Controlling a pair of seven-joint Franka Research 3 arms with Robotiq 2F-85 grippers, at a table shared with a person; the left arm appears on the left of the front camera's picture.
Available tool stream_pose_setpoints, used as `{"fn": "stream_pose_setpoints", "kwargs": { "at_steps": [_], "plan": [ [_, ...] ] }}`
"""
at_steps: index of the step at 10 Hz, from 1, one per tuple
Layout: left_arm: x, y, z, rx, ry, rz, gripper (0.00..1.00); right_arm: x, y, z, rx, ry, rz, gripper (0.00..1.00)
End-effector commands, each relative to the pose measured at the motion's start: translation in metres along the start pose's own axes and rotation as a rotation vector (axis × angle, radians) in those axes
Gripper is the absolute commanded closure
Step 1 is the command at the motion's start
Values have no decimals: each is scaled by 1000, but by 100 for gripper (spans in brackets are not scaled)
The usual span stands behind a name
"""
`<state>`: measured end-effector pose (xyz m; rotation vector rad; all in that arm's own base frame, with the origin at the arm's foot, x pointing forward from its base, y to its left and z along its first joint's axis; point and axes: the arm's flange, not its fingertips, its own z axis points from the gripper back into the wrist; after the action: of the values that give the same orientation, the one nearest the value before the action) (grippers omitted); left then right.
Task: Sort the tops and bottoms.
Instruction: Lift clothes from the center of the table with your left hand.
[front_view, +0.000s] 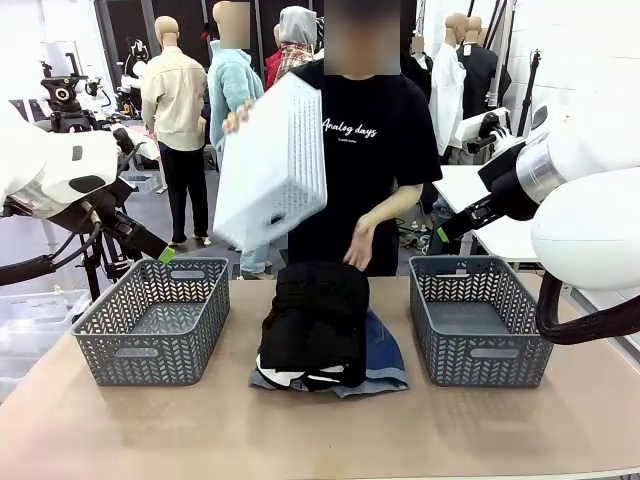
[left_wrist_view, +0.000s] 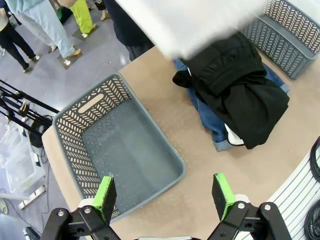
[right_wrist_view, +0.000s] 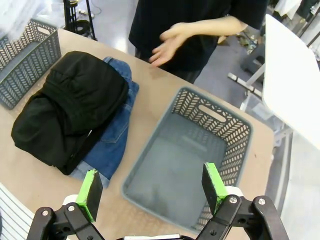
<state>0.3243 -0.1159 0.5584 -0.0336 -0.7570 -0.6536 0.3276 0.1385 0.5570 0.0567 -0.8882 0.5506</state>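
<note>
Tan tabletop, cluttered workshop behind, a person standing at the far edge. Left gripper: jaws spread wide, nothing between the green pads, hanging above the near rim of the left grey basket, which has nothing in it. Centre of the table, between the two baskets: one pile. Black tops lie bunched uppermost. Blue denim bottoms lie beneath, showing along the pile's right and front edges. Above the pile the person tilts a white lattice basket with one hand, while the other hand hovers just behind the tops. Right grey basket likewise has nothing in it. Right gripper hangs over its near end, jaws spread wide and empty. Both grippers are well apart from the pile; in each wrist view it lies off to the side, beyond that basket's long wall. Handling, as a judgement: the tops look soft, light and floppy, so they will drape and may drag a neighbour along; pinch a raised fold on the crown of the heap. The denim looks heavier and stiffer; take it at an exposed hem or folded edge once the tops are off. Main risk is catching both layers in one pinch.
</note>
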Motion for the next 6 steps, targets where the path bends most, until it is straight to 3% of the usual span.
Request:
{"fn": "stream_pose_setpoints", "kwargs": {
  "at_steps": [1, 6],
  "plan": [
    [0, 0, 2, 0, -4, 1, 0, 0, 1, -1, -1, -5, 7, 0],
    [0, 0, 2, 0, -4, 1, 0, 0, 1, -1, -1, -5, 7, 0]
  ]
}}
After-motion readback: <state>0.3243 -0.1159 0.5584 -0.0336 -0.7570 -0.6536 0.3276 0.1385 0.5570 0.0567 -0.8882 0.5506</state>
